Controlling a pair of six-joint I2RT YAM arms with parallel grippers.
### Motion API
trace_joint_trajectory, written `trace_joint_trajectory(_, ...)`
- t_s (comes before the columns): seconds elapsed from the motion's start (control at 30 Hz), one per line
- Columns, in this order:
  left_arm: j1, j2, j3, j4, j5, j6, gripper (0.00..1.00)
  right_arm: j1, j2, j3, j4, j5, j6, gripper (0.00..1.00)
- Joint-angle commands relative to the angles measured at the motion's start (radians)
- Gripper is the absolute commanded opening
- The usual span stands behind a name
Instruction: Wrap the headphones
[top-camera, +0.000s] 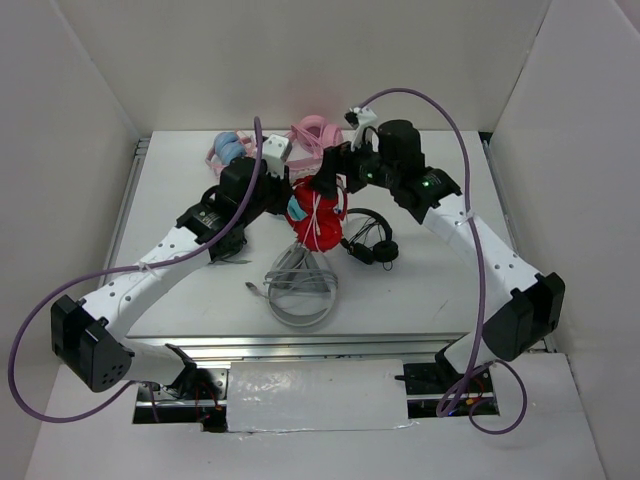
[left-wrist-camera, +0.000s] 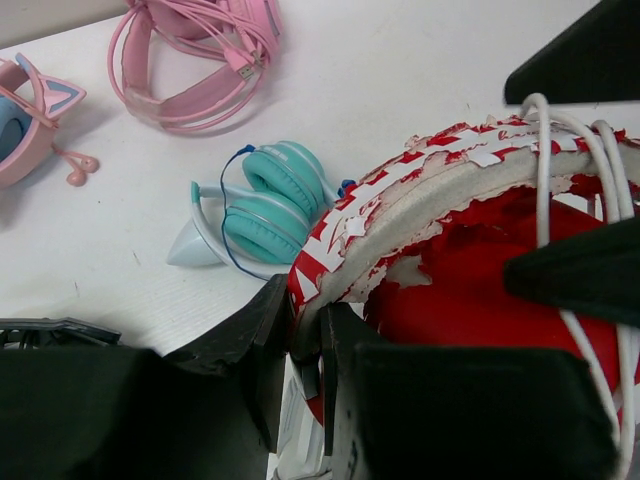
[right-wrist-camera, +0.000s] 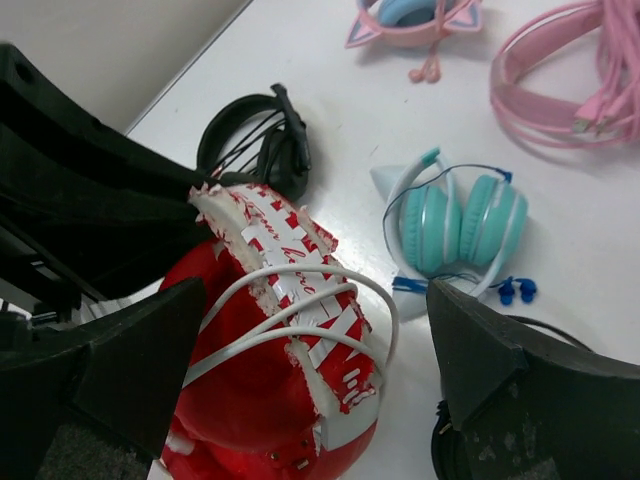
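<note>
The red headphones (top-camera: 316, 226) are held up over mid-table, cups together, with a peeling red-and-white headband (right-wrist-camera: 300, 290). The thin white cable (right-wrist-camera: 250, 335) runs in several loops across the band and also shows in the left wrist view (left-wrist-camera: 545, 180). My left gripper (left-wrist-camera: 305, 335) is shut on the end of the headband (left-wrist-camera: 420, 190), at the left of the headphones in the top view (top-camera: 290, 195). My right gripper (right-wrist-camera: 315, 350) is wide open, one finger on each side of the headphones without touching them, just above them in the top view (top-camera: 328, 180).
Teal headphones (right-wrist-camera: 455, 215) lie below the red ones. Pink headphones (top-camera: 315, 135) and a pink-and-blue cat-ear pair (top-camera: 228, 148) lie at the back. Small black headphones (top-camera: 370, 240) are to the right, a grey pair (top-camera: 300, 285) in front.
</note>
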Motion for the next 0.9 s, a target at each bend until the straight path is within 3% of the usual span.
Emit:
trace_joint_trajectory(0.0,-0.006,-0.035,0.025,0.121,0.005,-0.017,0.0,-0.007,-0.048,-0.067,0.089,-0.091,0.018,0.99)
trace_joint_trajectory(0.2,-0.006,-0.043,0.014,0.141,0.025,-0.033,0.0,-0.024,-0.063,-0.139,0.125,-0.143,0.048,0.92)
trace_joint_trajectory(0.3,-0.006,-0.057,0.003,0.159,0.03,-0.039,0.0,-0.04,-0.071,-0.162,0.164,-0.185,0.076,0.72)
trace_joint_trajectory(0.33,-0.006,-0.06,-0.001,0.166,0.031,-0.039,0.0,-0.045,-0.071,-0.177,0.18,-0.2,0.082,0.6)
trace_joint_trajectory(0.53,-0.006,-0.052,0.006,0.164,0.04,-0.045,0.0,-0.063,-0.094,-0.202,0.237,-0.277,0.108,0.33)
trace_joint_trajectory(0.57,-0.006,-0.048,0.006,0.166,0.042,-0.047,0.0,-0.065,-0.097,-0.203,0.24,-0.292,0.11,0.2)
trace_joint_trajectory(0.6,-0.006,-0.044,0.008,0.166,0.043,-0.05,0.0,-0.067,-0.1,-0.208,0.244,-0.298,0.111,0.0)
trace_joint_trajectory(0.7,-0.007,-0.028,0.026,0.155,0.054,-0.056,0.0,-0.068,-0.117,-0.229,0.272,-0.291,0.104,0.0)
trace_joint_trajectory(0.8,-0.009,-0.008,0.051,0.127,0.059,-0.05,0.27,-0.076,-0.141,-0.248,0.293,-0.279,0.107,0.0)
trace_joint_trajectory(0.83,-0.007,0.0,0.056,0.12,0.054,-0.048,0.54,-0.082,-0.152,-0.251,0.295,-0.256,0.105,0.0)
trace_joint_trajectory(0.87,-0.009,0.002,0.062,0.112,0.034,-0.05,0.65,-0.088,-0.16,-0.253,0.303,-0.234,0.116,0.0)
